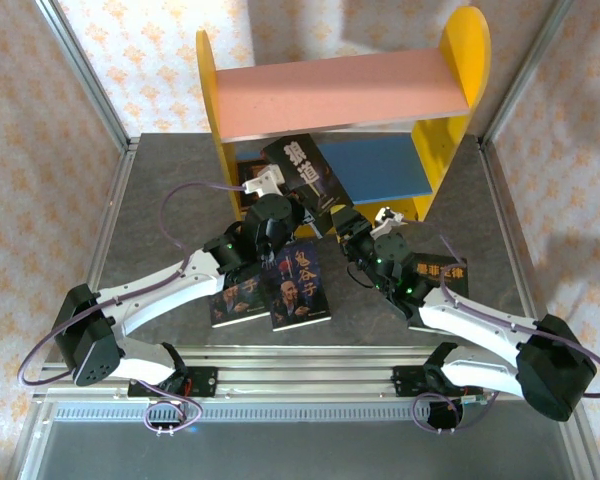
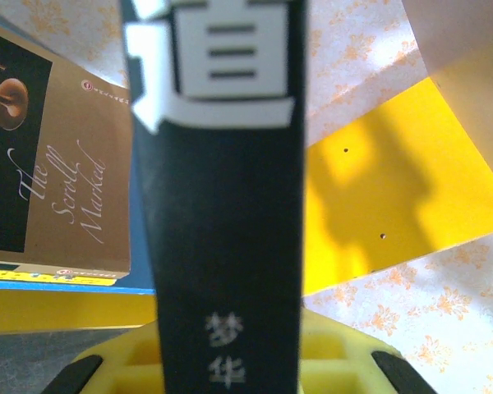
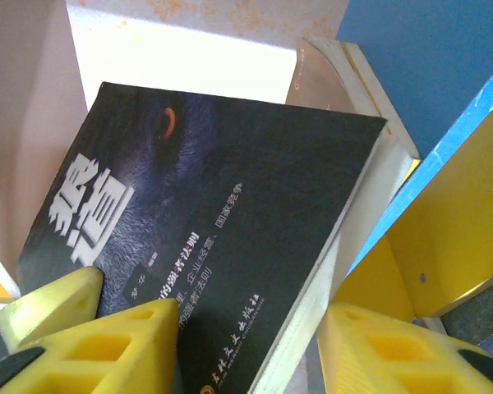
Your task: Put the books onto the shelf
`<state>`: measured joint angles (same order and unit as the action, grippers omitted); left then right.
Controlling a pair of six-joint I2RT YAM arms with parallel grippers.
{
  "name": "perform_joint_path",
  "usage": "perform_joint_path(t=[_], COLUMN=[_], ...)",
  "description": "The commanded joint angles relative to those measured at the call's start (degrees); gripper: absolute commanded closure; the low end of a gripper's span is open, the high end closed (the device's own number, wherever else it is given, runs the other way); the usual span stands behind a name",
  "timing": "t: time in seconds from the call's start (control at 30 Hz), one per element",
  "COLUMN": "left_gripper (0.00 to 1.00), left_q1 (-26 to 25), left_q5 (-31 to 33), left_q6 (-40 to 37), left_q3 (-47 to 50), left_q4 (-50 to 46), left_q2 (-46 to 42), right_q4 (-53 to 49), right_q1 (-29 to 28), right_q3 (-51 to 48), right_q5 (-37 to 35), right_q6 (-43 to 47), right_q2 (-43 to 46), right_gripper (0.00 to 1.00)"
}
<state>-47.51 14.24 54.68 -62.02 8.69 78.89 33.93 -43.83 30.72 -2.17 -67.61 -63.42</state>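
Three books (image 1: pixel 298 288) lie flat on the tabletop (image 1: pixel 160 190) awaiting transfer, while the left tool (image 2: pixel 238 373), clenched on a dark book (image 1: pixel 302 175), tilts it toward the shelf's (image 1: pixel 340 95) blue board (image 1: pixel 380 165); the right tool (image 3: pixel 246 345) straddles it, apparently for support, grip undeterminable.

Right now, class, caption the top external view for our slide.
Left gripper holds a dark book tilted at the shelf's blue board; three books lie on the table.

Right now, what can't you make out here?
- Top view: the right arm covers most of the orange-titled book.
- Left wrist view: the black book, its title cut by the top edge, blocks much of the shelf.
- Right wrist view: whether the right fingers press that book is unclear.
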Motion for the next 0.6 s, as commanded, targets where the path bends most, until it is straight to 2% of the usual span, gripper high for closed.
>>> perform_joint_path(t=[0.0, 0.33, 0.57], left_gripper=[1.0, 1.0, 0.72], left_q1=[0.04, 0.02, 0.08], left_q5=[1.19, 1.72, 2.9], left_q6=[1.29, 1.27, 0.17], left_q3=[-0.06, 0.39, 0.4], left_q4=[7.26, 6.59, 4.98], left_q2=[-0.89, -0.91, -1.44], right_q4=[0.98, 0.27, 0.76], right_q1=[-0.46, -0.46, 1.65], right_q3=[1.09, 1.56, 2.28], right_q5=[-0.14, -1.66, -0.22], right_q6=[0.12, 2.68, 5.63], right_q2=[-0.29, 2.03, 3.61], right_gripper=[0.61, 0.77, 0.84])
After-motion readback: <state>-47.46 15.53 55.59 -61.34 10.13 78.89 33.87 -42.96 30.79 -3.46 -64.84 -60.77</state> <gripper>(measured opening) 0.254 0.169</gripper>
